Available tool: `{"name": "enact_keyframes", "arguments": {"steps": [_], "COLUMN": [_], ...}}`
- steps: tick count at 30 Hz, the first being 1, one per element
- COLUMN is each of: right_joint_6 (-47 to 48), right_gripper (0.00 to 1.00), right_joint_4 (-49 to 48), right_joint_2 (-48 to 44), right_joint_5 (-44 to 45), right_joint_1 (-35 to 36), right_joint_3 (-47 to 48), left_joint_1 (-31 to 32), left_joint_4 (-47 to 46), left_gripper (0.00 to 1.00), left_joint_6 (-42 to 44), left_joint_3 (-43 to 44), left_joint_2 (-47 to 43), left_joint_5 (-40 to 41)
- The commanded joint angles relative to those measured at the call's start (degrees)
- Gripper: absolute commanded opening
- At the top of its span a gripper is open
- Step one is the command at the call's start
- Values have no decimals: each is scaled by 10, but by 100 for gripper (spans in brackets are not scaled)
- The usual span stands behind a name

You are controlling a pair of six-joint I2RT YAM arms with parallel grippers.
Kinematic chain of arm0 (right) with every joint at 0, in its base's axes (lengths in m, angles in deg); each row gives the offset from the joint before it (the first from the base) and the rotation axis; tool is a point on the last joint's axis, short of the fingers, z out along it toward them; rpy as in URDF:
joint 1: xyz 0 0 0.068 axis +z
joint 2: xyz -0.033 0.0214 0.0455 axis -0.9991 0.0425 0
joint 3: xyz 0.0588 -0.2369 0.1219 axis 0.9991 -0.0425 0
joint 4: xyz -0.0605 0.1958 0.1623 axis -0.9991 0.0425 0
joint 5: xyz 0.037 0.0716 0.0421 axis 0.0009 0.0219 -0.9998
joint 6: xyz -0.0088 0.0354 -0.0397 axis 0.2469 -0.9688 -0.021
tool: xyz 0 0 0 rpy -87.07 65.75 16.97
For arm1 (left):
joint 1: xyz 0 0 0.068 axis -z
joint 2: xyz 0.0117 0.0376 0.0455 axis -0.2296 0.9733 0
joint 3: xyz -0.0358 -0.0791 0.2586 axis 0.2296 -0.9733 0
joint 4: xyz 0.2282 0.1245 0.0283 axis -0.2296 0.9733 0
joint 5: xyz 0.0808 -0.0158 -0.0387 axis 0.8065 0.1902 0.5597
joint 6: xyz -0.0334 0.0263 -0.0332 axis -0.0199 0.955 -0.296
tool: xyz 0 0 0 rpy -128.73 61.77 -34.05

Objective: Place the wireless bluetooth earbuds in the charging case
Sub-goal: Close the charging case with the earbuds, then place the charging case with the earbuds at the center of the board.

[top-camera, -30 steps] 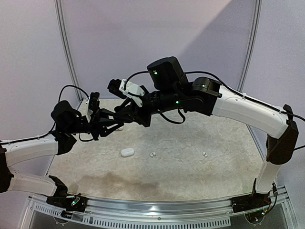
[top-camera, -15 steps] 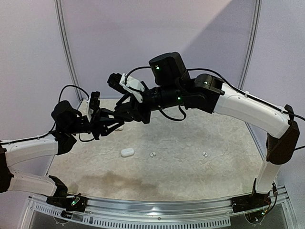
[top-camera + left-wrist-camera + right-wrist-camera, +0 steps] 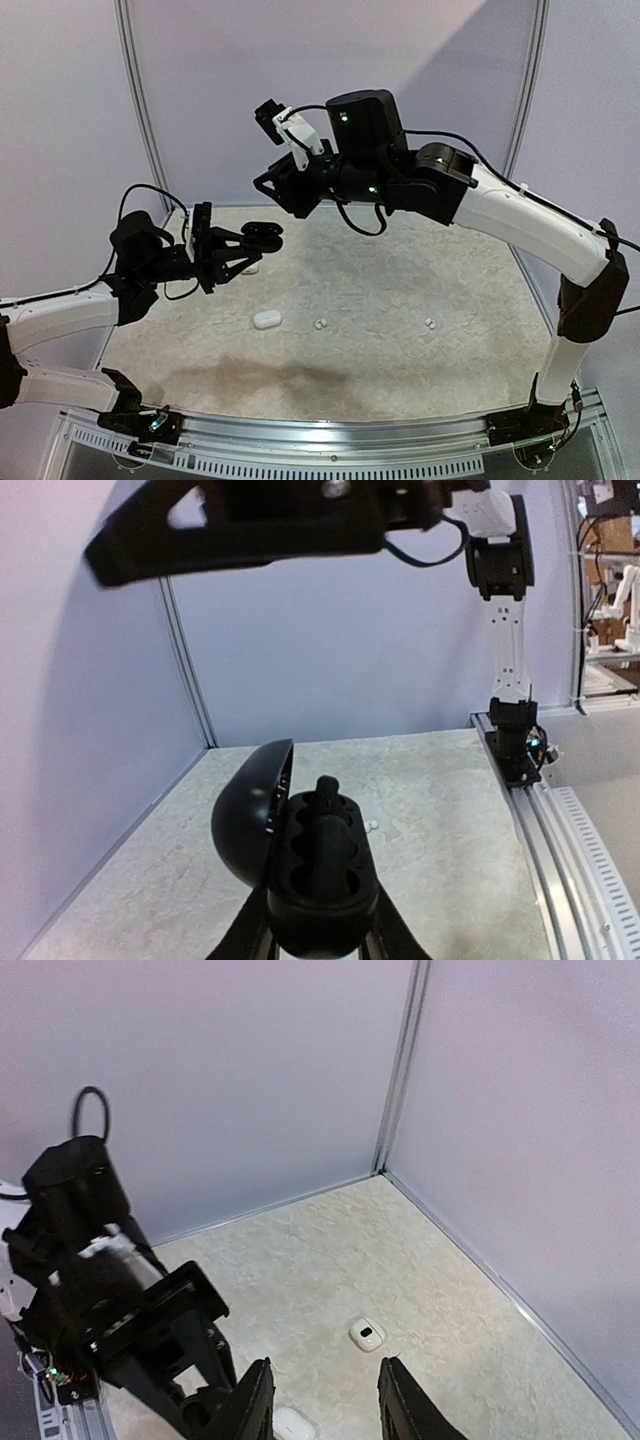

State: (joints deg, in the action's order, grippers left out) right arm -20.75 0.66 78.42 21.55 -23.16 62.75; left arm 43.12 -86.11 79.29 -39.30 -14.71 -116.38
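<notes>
We see the left gripper (image 3: 248,243) clenched tight on a small black oval plastic charging case (image 3: 318,885). It holds the case up in the air, over the far left part of the pale speckled table (image 3: 420,270). The case's round black lid (image 3: 246,815) is flipped open and stands up on one side. A tiny black glossy earbud (image 3: 326,792) sits inside the case with its end poking up. We cannot tell if a second bud is in there with it.

The right gripper (image 3: 326,1365) is up high, above the case and a little to its right. It does not touch the case. Its two black fingers (image 3: 252,1405) are spread apart, and there is nothing between them.

Down on the table lie the tiny white glossy earbuds (image 3: 320,325). One little bunch is near the middle, and one more bit of white (image 3: 430,323) lies well off to the right. A smooth white pebble-shaped case (image 3: 266,320) lies just to the left of the middle bunch.

From the right wrist we look down and see a small white case with a dark spot on top (image 3: 367,1335). It lies on the table near the far wall.
</notes>
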Motion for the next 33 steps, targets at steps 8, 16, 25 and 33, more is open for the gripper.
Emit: {"name": "enact_keyframes", "arguments": {"steps": [8,16,25,33], "right_joint_6": [-23,-19,-152,-286], "right_gripper": [37,40,52,54], "right_joint_4": [85,90,43,140], "right_joint_2": [78,13,-115,-138], "right_joint_5": [11,97,141,170], "right_joint_1": [16,18,-90,-183], "right_joint_3": [31,-22,-194,-298], "left_joint_1": [-4,-11,-76,-199], "left_joint_4": [66,72,260,604], "left_gripper": [0,0,0,0], "left_joint_6": [111,30,-240,-259], "left_joint_3": [18,29,107,254], "left_joint_2": [-17,2,74,245], "left_joint_5": [53,44,105,110]}}
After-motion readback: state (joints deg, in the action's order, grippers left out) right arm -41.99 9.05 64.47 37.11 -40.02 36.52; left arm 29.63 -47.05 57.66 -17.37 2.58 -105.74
